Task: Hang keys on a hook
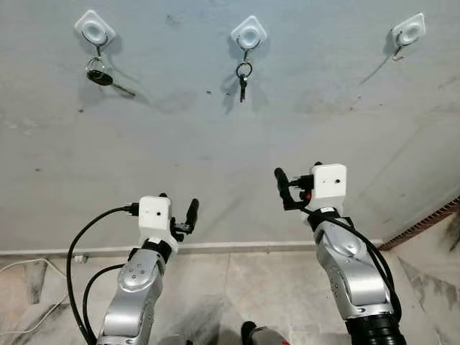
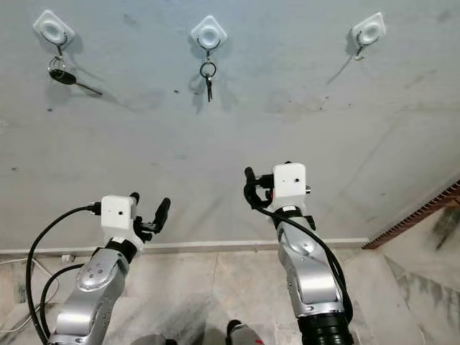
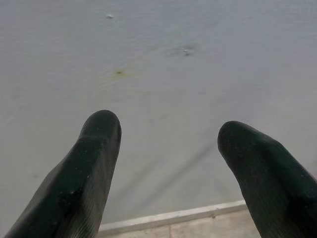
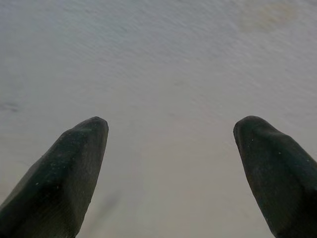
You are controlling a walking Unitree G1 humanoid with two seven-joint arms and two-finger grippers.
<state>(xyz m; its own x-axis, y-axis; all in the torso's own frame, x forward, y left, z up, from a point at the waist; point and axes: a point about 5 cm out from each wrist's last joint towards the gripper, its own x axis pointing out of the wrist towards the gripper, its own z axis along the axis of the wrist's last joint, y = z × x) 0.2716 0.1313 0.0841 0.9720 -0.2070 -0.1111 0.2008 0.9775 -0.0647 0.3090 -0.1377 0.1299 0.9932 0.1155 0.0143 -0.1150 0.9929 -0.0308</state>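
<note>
The left gripper (image 3: 168,148) is seen spread wide in the left wrist view, with bare grey wall (image 1: 215,129) between the two black fingers (image 3: 84,168); nothing is held and nothing is touched. In the left eye view it is raised at about 7 o'clock of the frame, short of the wall, above the pale skirting strip (image 1: 237,246).

The right gripper (image 4: 171,163) is likewise spread wide in the right wrist view, with blurred wall between the fingers (image 4: 59,168); it is empty. In the left eye view it is raised at about 3 o'clock, higher than the left one and well below the hooks.

Three white hook mounts are fixed in a row along the top of the wall. On the left hook (image 1: 94,30), at about 11 o'clock, a key ring with a black-headed key (image 1: 100,74) is hung, tilted toward 4 o'clock. On the middle hook (image 1: 249,34), at 12 o'clock, a ring with a small dark key (image 1: 244,77) is hung straight down. The right hook (image 1: 408,31), at about 1 o'clock, is bare, with only its shadow cast on the wall.

Both sets of keys are well apart from both grippers. A black cable (image 1: 79,244) is looped from the left wrist. Marble floor tiles (image 1: 273,287) are noted below the skirting.
</note>
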